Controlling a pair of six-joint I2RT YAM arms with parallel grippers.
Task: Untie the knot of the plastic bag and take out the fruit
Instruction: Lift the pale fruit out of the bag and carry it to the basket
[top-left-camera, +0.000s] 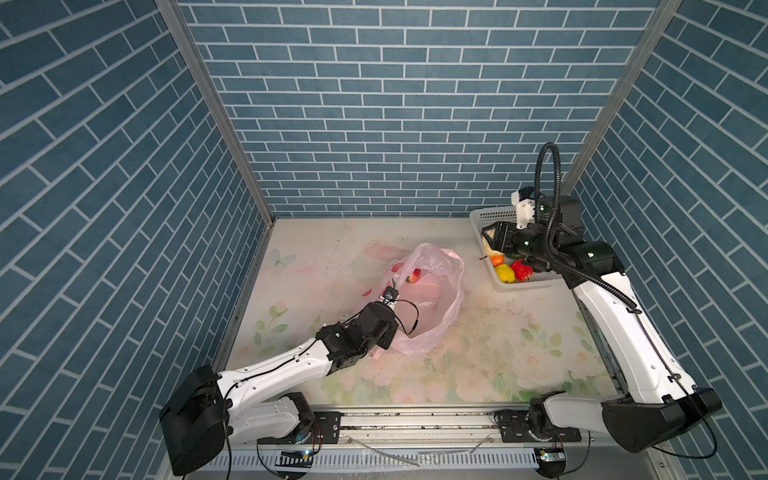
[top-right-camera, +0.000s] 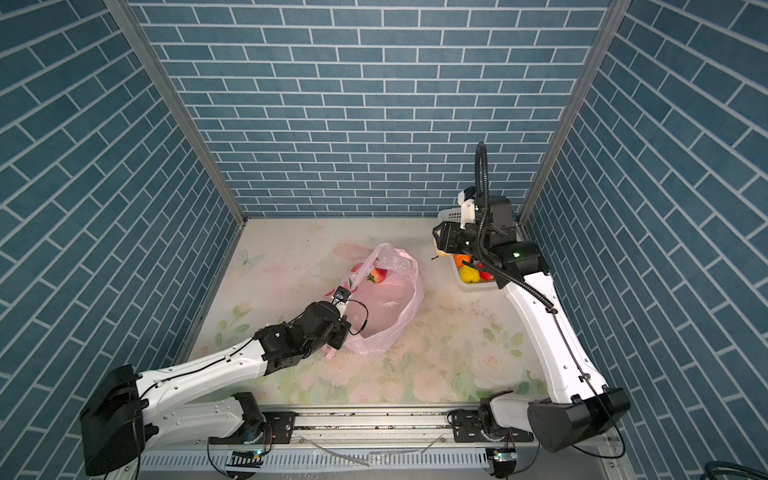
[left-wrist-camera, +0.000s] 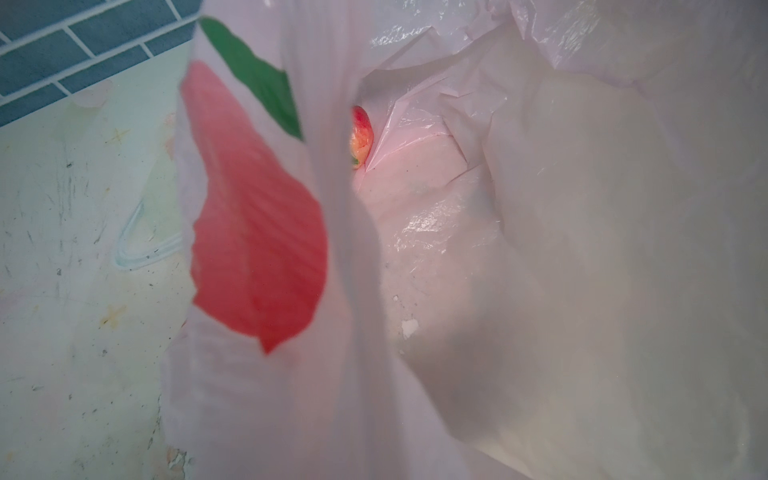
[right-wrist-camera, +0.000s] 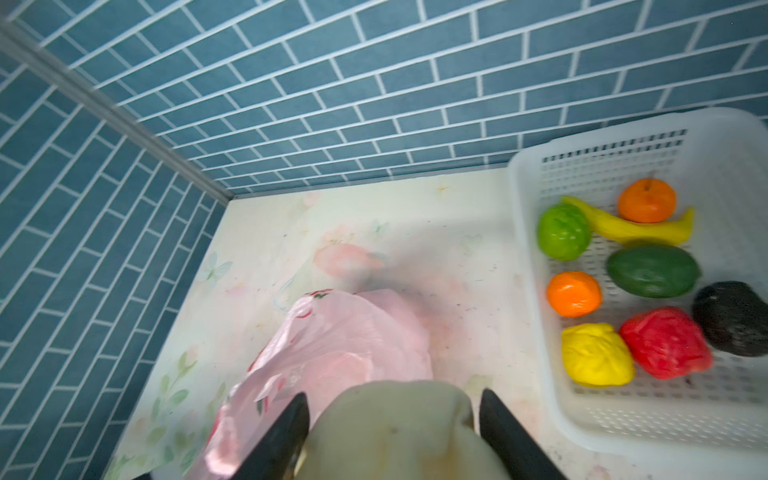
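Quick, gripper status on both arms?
Left gripper: closed, pinching the plastic bag at its rim.
Right gripper: closed on the cream fruit.

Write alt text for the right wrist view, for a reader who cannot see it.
The right claw grips a cream fruit between its black fingers, close to the camera. Beyond it, a pink plastic bag lies crumpled on the floral table, and beside that a white basket holds colourful toy fruit, including a yellow banana.

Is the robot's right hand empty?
No, the right gripper holds a cream fruit between its black jaws.
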